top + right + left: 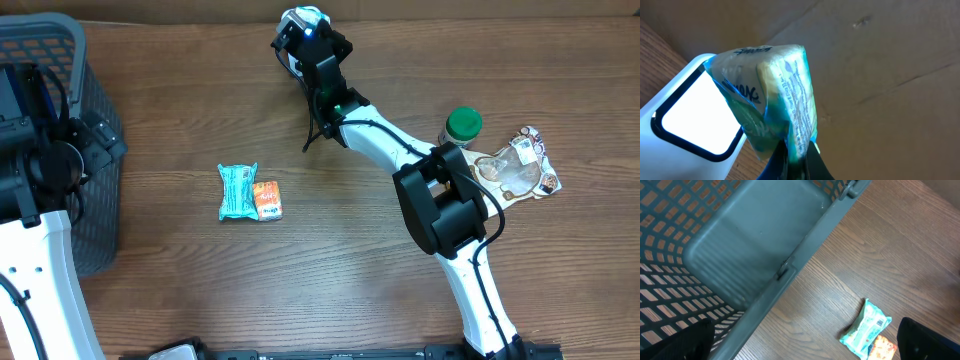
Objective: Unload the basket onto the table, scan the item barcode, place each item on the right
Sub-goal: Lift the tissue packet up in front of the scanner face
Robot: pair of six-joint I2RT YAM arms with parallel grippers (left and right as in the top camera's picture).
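A teal and yellow packet (775,90) with printed text is pinched at its lower end by my right gripper (799,155), which is shut on it. The packet stands right in front of the bright window of a white scanner (695,115). Seen from overhead, the right gripper (308,38) is at the far middle of the table, against the scanner (300,18). My left gripper (805,347) is open, hovering over the rim of the grey basket (755,240) with nothing between its fingers (690,340).
A teal packet (237,190) and a small orange packet (267,200) lie side by side on the wooden table. The basket (95,130) stands at the left. A green-lidded bottle (462,125) and a clear-wrapped item (520,165) are at the right.
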